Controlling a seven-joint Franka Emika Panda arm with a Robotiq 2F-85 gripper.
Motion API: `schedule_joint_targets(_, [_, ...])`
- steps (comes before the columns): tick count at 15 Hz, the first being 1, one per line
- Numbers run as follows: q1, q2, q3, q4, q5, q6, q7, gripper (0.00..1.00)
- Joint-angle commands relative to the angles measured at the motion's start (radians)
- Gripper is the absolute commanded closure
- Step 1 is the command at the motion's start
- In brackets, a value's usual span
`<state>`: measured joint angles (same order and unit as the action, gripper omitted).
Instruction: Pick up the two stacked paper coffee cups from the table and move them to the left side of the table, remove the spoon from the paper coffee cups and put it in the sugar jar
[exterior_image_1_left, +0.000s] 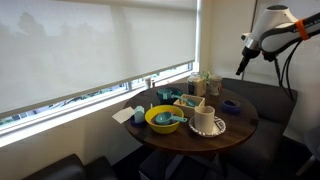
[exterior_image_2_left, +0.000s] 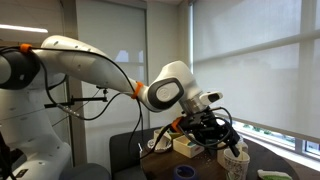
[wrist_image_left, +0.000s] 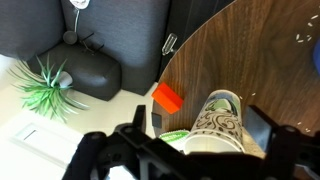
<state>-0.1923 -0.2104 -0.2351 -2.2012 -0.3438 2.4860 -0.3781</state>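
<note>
The stacked paper coffee cups (wrist_image_left: 222, 120), cream with a dark swirl print and some green, stand on the round dark-brown table (wrist_image_left: 260, 50) near its edge. They also show in an exterior view (exterior_image_2_left: 236, 163). My gripper (wrist_image_left: 198, 128) hangs above them with a finger on each side. It looks open, with a gap between the left finger and the cups. In the exterior views it is above the table (exterior_image_2_left: 218, 140) (exterior_image_1_left: 243, 60). I see no spoon in the cups.
On the table (exterior_image_1_left: 240, 130) stand a yellow bowl with teal utensils (exterior_image_1_left: 163, 118), a cream mug on a saucer (exterior_image_1_left: 207, 123), a small teal cup (exterior_image_1_left: 231, 105) and jars at the back (exterior_image_1_left: 197, 82). Near its edge is an orange block (wrist_image_left: 167, 97), and beyond the edge are a plant (wrist_image_left: 45, 85) and a dark sofa (wrist_image_left: 100, 40).
</note>
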Motion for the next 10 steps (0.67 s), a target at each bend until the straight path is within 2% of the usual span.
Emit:
schedule_joint_targets(1, [0.001,0.012,0.002,0.023,0.020,-0.005,-0.036,0.00])
schedule_joint_targets(6, [0.006,0.019,0.000,0.047,0.041,-0.010,-0.082,0.00])
schedule_joint_targets(10, [0.058,0.047,0.024,0.018,0.108,0.023,-0.107,0.00])
